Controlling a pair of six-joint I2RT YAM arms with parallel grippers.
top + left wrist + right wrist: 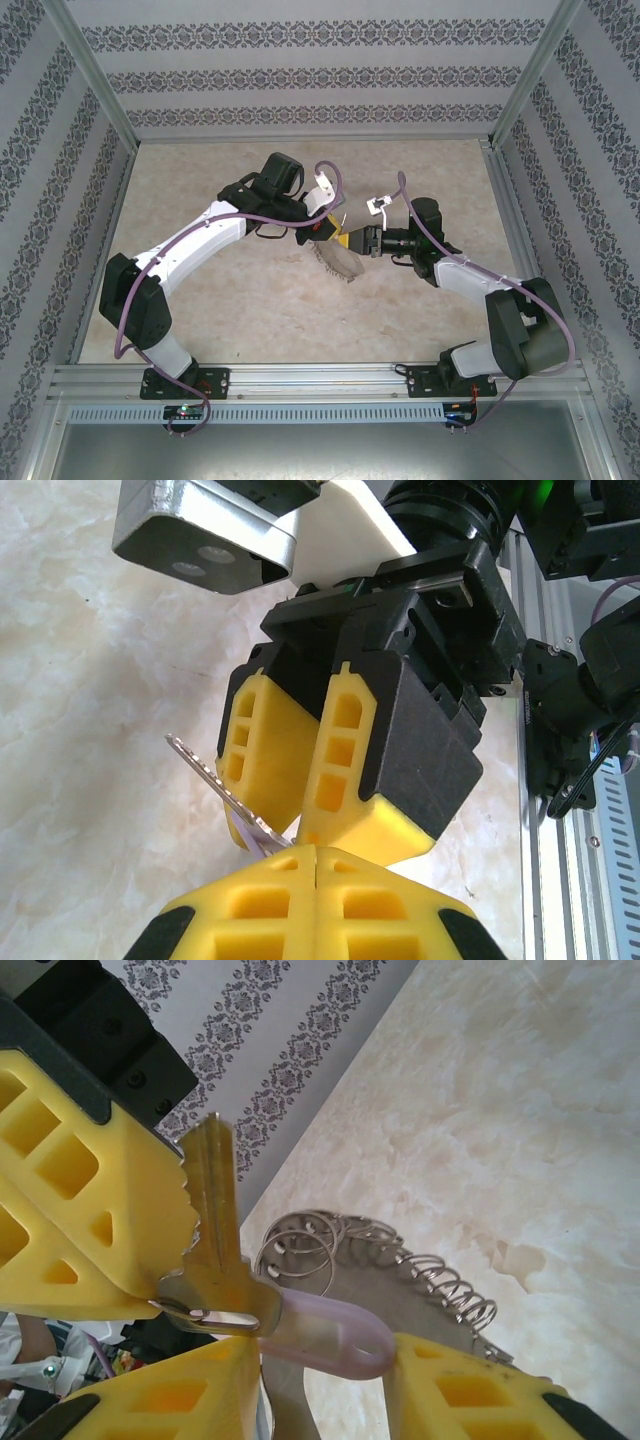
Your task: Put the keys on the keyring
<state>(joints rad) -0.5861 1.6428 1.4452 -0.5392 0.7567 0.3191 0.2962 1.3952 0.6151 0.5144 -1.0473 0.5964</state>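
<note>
L gripper [316,850] clenched on key [215,1230] head; R gripper [325,1355] part-open, lilac tag [335,1338] btwn its fingers; keyring [400,1270] close behind key; marbled beige tabletop [250,310]; patterned wallpaper walls [300,80], alu frame posts [100,90].

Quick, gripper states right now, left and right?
Left gripper: shut on the key, pinched at its head.
Right gripper: jaws apart around the lilac tag; cannot tell whether they grip it.

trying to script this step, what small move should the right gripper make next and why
Probably close the right gripper on the lilac tag: it lies between the open jaws, while the shut left gripper pinches the key by its head, the keyring just behind.
</note>
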